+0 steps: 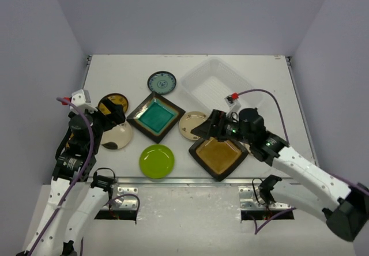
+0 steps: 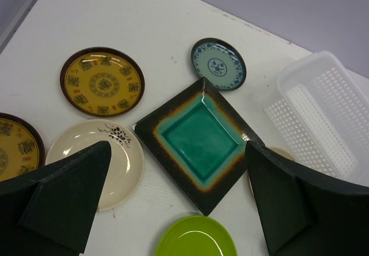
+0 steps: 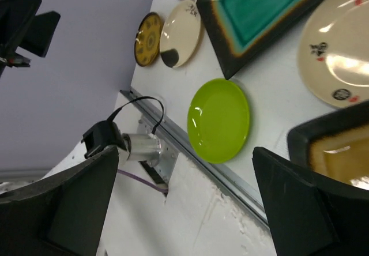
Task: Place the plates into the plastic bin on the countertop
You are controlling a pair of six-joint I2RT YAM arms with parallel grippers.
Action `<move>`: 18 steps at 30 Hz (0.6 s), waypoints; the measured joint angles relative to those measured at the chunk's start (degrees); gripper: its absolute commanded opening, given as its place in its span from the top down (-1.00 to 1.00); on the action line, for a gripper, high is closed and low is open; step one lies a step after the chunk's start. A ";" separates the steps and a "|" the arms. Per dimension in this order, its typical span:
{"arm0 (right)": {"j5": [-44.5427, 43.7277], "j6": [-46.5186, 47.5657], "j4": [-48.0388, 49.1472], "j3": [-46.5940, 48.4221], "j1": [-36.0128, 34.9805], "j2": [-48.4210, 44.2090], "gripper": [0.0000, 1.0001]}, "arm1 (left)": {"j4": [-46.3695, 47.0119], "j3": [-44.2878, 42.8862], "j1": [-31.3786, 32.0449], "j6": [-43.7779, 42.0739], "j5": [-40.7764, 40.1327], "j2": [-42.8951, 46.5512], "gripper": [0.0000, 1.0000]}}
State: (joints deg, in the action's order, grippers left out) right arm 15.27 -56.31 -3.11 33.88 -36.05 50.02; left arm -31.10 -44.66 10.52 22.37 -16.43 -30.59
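Top external view: the left gripper, jaws spread and gripping nothing, is hovering just left of the teal plate, over a yellow plate and a cream plate. The right gripper, also released, is hanging to the right of the teal plate, above the amber plate. The bin is sitting behind and to the right of the teal plate, near the back edge of the countertop. The green plate is lying in front of the teal plate at the metal edge, with bare surface showing on either side.
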 measured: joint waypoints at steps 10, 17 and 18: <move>-28.04 -12.94 12.07 8.99 -22.89 32.39 -0.98 | -0.12 0.00 -1.19 0.63 -3.62 -0.26 -1.00; -40.82 -23.75 14.22 15.54 -23.26 44.41 -0.98 | -0.16 0.00 -1.20 0.66 -3.87 -0.20 -1.00; -41.62 -24.97 14.20 16.63 -23.09 46.12 -0.97 | -0.18 0.00 -1.20 0.64 -3.87 -0.17 -1.00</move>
State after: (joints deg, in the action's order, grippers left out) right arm -26.34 -81.28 11.09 50.51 -59.14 96.14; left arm -31.28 -44.66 9.32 23.01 -20.29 -30.76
